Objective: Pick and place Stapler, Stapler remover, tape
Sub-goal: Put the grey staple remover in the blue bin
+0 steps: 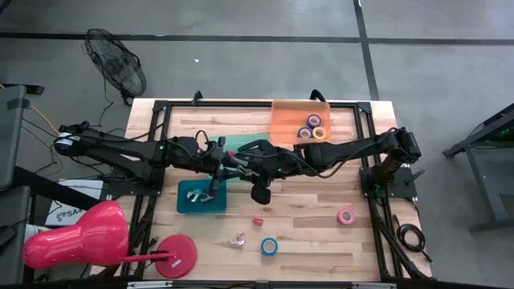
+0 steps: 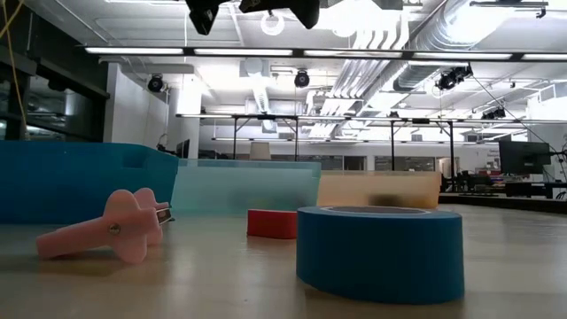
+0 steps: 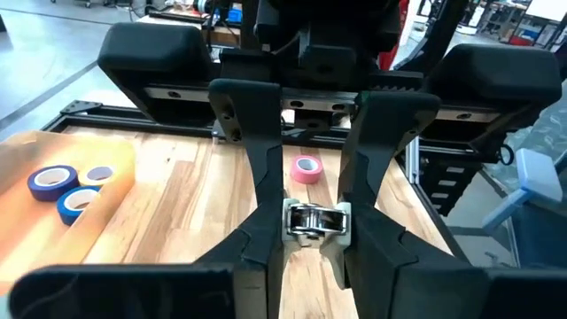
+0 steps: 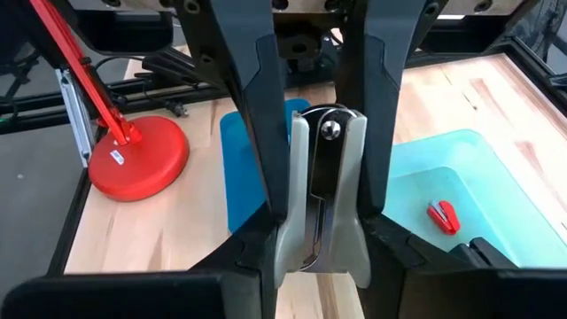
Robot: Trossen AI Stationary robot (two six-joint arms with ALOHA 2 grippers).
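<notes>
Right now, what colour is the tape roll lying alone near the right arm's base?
Pink tape roll, clearest in the high view.

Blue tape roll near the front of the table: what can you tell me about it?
The blue tape roll is a broad ring with a smooth, matte blue outside and a pale centre seen from above. It lies flat on the wooden table with its hole facing up, near the front edge. Only the table touches it. A small red piece and the pink stapler remover lie close by but apart from it. Neither arm is near it.
</notes>
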